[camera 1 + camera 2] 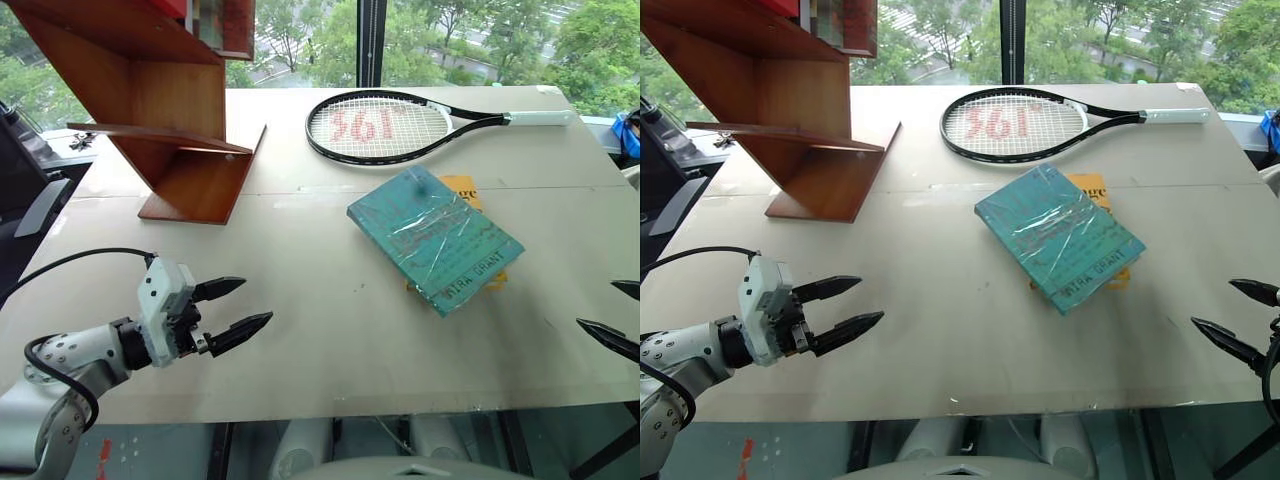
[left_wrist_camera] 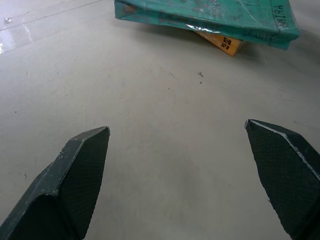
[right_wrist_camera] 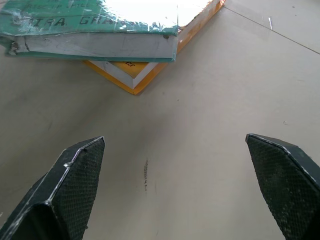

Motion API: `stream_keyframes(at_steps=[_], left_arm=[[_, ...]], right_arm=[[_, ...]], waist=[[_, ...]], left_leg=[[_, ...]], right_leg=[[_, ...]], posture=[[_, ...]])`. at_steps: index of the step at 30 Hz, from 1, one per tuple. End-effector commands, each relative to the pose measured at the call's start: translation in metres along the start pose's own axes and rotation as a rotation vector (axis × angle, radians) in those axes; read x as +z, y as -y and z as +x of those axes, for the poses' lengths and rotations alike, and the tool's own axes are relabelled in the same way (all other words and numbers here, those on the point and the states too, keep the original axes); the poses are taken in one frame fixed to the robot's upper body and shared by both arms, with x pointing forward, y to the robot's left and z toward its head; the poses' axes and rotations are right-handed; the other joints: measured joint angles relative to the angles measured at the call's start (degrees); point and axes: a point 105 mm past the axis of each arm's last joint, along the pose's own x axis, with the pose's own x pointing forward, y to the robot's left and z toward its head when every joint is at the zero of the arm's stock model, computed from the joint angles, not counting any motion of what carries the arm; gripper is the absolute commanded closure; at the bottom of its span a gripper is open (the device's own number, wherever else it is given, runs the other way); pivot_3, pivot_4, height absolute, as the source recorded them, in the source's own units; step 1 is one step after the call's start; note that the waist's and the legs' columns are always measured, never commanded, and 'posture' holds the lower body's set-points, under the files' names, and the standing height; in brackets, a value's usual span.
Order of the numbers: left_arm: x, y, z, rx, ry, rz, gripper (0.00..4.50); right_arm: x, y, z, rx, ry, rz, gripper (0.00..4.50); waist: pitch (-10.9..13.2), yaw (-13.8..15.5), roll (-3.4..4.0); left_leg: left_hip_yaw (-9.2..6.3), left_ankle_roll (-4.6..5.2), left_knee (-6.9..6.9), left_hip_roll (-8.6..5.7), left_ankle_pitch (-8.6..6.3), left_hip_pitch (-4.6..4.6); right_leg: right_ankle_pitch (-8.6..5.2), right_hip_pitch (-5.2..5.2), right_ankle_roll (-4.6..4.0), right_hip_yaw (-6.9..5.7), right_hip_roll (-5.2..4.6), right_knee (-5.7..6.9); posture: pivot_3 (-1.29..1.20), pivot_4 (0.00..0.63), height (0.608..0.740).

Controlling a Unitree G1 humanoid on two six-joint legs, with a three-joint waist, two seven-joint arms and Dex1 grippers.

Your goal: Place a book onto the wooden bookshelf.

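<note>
At the far left of the pale counter (image 1: 330, 330) stands the wooden bookshelf (image 1: 165, 120), its slanted reddish-brown boards resting on the counter's back corner. Nearer the front edge on the left, the left gripper (image 1: 238, 308) hangs just above the bare counter with its two black fingers (image 1: 240, 333) spread wide and nothing between them, pointing toward the middle of the counter. To the right of centre lies the book (image 1: 435, 238), teal-green and wrapped in glossy plastic, lying flat and turned at an angle on top of a yellow-orange book (image 1: 462, 190) that pokes out from under its far and near edges. The book is well apart from the left fingers, across a stretch of bare counter. Behind the books a tennis racket (image 1: 380, 128) lies flat, its handle toward the right. At the right edge, the right gripper (image 1: 1235, 318) also has its fingers (image 1: 1230, 345) wide apart and empty, near the book's right side but not touching it.
</note>
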Motion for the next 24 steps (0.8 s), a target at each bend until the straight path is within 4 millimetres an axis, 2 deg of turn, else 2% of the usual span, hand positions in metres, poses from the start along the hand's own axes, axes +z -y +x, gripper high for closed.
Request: stream_keyframes(at_steps=[1,4,6,7,8,10,11,16,17,19,22,24], left_arm=[[0.013,-0.001,-0.003,-0.009,0.021,0.056,0.03],[0.029,0.008,0.004,-0.084,0.061,0.088,0.03],[0.036,0.013,0.006,-0.110,0.089,0.092,0.03],[0.041,0.014,0.007,-0.116,0.103,0.103,0.00],[0.046,0.015,0.008,-0.122,0.117,0.123,0.00],[0.054,0.020,0.010,-0.146,0.137,0.171,0.00],[0.055,0.022,0.011,-0.158,0.142,0.187,0.00],[0.053,0.032,0.017,-0.190,0.137,0.220,0.00],[0.053,0.033,0.019,-0.192,0.142,0.219,0.00],[0.054,0.034,0.021,-0.180,0.155,0.218,0.00],[0.053,0.035,0.022,-0.170,0.162,0.215,0.00],[0.052,0.035,0.022,-0.162,0.162,0.216,0.00]], right_arm=[[0.015,0.010,0.002,-0.067,0.038,-0.055,0.00],[0.036,0.015,0.025,-0.157,0.126,-0.107,0.00],[0.039,0.018,0.033,-0.192,0.099,-0.099,0.00],[0.040,0.021,0.039,-0.203,0.084,-0.075,0.41],[0.042,0.022,0.044,-0.178,0.079,-0.021,0.55],[0.053,0.031,0.056,-0.190,0.111,0.078,1.31],[0.057,0.036,0.061,-0.205,0.103,0.095,1.85],[0.067,0.059,0.094,-0.297,-0.023,0.029,4.26],[0.070,0.063,0.101,-0.307,-0.042,0.026,4.45],[0.077,0.070,0.120,-0.324,-0.067,0.042,4.45],[0.084,0.068,0.153,-0.258,-0.105,0.021,4.45],[0.088,0.065,0.163,-0.214,-0.122,-0.006,4.45]], waist=[[0.0,0.0,-0.02],[0.0,-0.2,-0.06],[0.0,-0.2,-0.02],[0.0,-0.2,-0.01],[0.0,-0.2,-0.01],[0.0,-0.3,0.00],[0.0,-0.4,0.01],[0.1,-0.5,0.02],[0.1,-0.5,0.04],[0.1,-0.6,0.05],[0.1,-0.6,0.05],[0.1,-0.7,0.06]], left_leg=[[0.00,0.00,0.00,0.00,0.00,0.00],[0.02,-0.01,0.01,0.04,0.00,0.04],[0.02,-0.01,0.04,0.10,0.01,0.04],[0.02,-0.02,0.02,0.10,0.01,0.02],[0.02,-0.02,0.01,0.10,0.01,0.00],[0.03,-0.02,0.01,0.02,0.01,-0.12],[0.02,-0.02,0.02,0.02,0.01,-0.16],[0.05,-0.02,-0.02,-0.01,0.01,-0.23],[0.05,-0.02,-0.02,-0.01,0.01,-0.22],[0.04,-0.01,-0.01,-0.03,0.01,-0.26],[0.04,-0.02,0.00,-0.05,0.02,-0.27],[0.01,-0.02,-0.01,-0.05,0.02,-0.29]], right_leg=[[0.00,0.00,0.00,0.00,0.00,0.00],[0.01,0.00,0.00,0.04,-0.03,0.01],[0.01,0.01,-0.01,0.01,0.00,0.02],[0.02,-0.02,-0.02,0.00,0.01,0.03],[0.02,-0.04,-0.02,0.00,0.03,0.03],[0.04,-0.19,-0.01,0.00,0.09,0.03],[0.06,-0.22,0.02,0.00,0.09,0.03],[0.07,-0.30,0.03,0.00,0.08,0.01],[0.07,-0.30,0.03,0.01,0.09,0.01],[0.07,-0.34,0.03,0.00,0.09,0.01],[0.13,-0.35,0.12,0.00,0.10,0.01],[0.15,-0.36,0.15,-0.02,0.10,0.01]], posture=[[0.00,0.150,0.740],[0.00,0.150,0.740],[0.00,0.150,0.740],[0.00,0.150,0.740],[0.00,0.150,0.740],[0.00,0.150,0.740],[0.00,0.150,0.740],[0.00,0.150,0.740],[0.00,0.150,0.740],[0.00,0.150,0.740],[0.00,0.150,0.740],[0.00,0.150,0.740]])
